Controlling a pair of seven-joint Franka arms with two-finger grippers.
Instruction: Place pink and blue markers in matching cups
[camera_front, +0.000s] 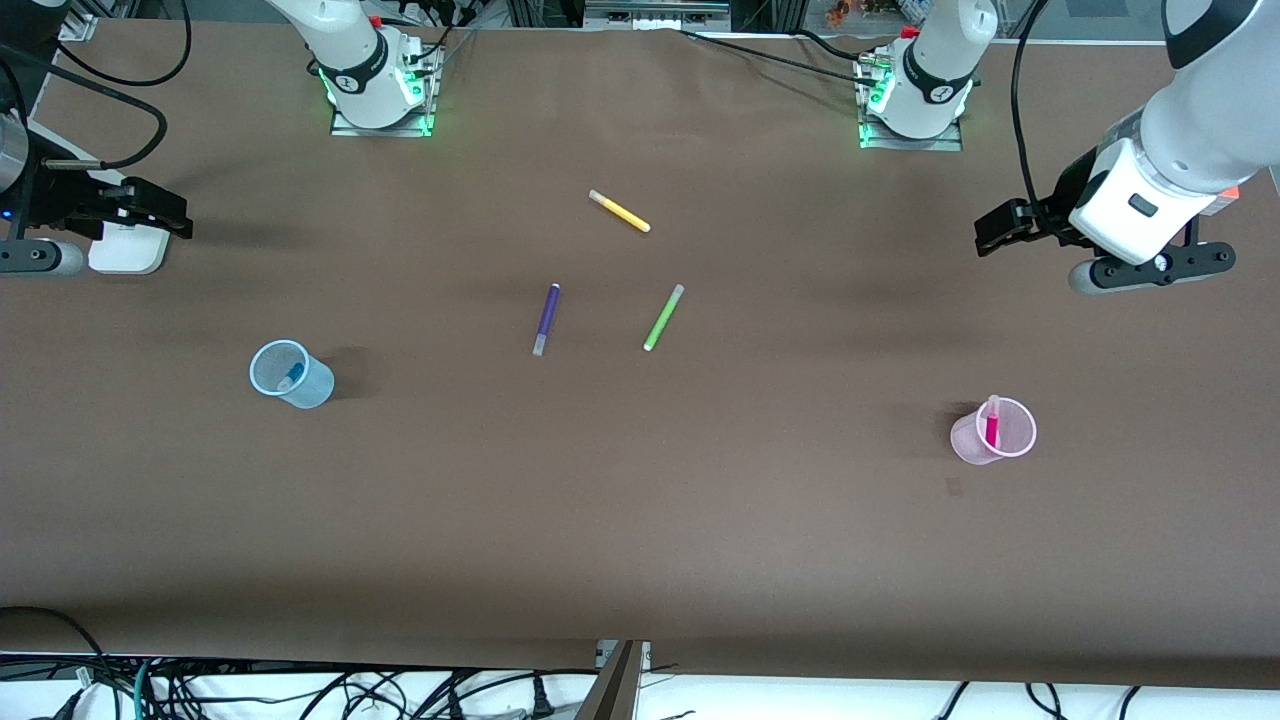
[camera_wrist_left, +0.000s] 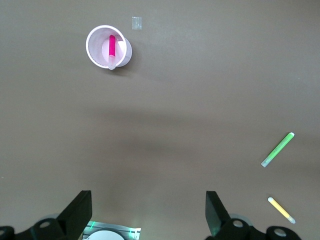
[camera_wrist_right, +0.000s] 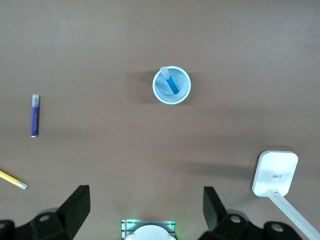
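Brown table: I find the pink marker standing in the pink cup toward the left arm's end, the blue marker in the blue cup toward the right arm's end. Both arms wait raised at their ends, left gripper and right gripper fingers apart, empty. Purple marker, green marker and yellow marker lie mid-table.

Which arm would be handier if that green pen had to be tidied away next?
Probably the left arm. The green marker lies slightly toward its end of the table and shows in its wrist view. Both the left gripper and right gripper hang open, empty; blue and pink markers already stand in their cups.
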